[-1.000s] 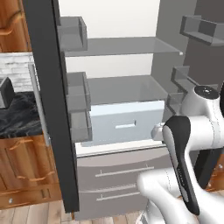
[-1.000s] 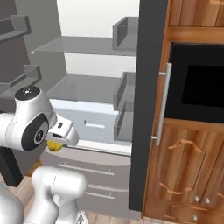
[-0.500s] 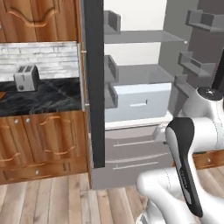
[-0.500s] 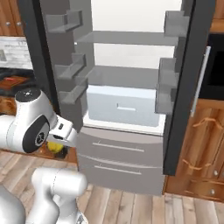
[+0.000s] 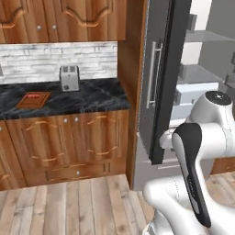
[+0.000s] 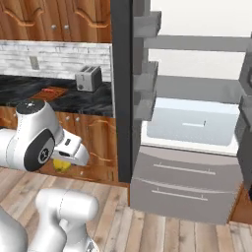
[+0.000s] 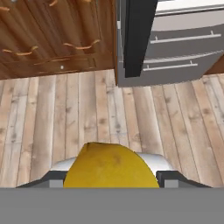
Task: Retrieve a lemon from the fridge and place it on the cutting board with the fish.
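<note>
bright yellow roundish lemon [image 7: 110, 166] clamped between the gripper [image 7: 109, 177] jaws

The hand [image 6: 63, 162] hangs low, pointing at the floor, fingers closed around the lemon [image 7: 110, 168].

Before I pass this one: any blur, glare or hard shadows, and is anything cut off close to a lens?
Left base view: even flat light, no glare on the fridge door. Right base view: soft, slightly blurred; lemon partly hidden under the gripper. Hand view: lemon looms large, cropped at the bottom; floor sharp, no cast shadows.
</note>
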Motion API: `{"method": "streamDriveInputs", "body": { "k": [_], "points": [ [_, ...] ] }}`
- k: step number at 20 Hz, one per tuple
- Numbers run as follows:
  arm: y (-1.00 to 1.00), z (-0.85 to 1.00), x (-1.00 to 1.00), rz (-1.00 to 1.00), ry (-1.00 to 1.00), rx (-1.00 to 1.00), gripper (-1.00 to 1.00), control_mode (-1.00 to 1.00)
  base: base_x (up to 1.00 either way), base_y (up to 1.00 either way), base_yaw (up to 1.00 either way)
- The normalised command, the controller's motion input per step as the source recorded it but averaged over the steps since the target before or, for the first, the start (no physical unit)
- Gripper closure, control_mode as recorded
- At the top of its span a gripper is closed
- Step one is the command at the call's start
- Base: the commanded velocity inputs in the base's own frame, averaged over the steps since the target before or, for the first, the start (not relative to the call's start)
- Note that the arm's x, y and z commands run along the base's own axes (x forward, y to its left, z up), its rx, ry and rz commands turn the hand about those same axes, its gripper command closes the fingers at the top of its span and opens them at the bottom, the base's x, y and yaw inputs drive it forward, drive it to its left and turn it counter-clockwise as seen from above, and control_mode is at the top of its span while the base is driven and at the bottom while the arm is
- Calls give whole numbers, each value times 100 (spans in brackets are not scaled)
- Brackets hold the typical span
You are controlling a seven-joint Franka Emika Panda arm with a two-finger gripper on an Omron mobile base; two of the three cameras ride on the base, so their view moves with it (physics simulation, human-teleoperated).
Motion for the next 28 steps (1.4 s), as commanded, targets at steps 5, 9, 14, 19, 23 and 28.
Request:
{"method": "streamDriveInputs", "body": {
  "k": [5,9,14,19,23,28],
  "points": [
    [0,0,0,0,0,0,100,100,26,100,-1],
    [0,0,0,0,0,0,100,100,82,72,-3],
    [0,0,0,0,0,0,100,100,100,67,-2],
    [0,0,0,0,0,0,100,100,87,81,-10],
    [0,0,0,0,0,0,100,100,65,87,-14],
    [0,0,0,0,0,0,100,100,46,65,-12]
  ]
}}
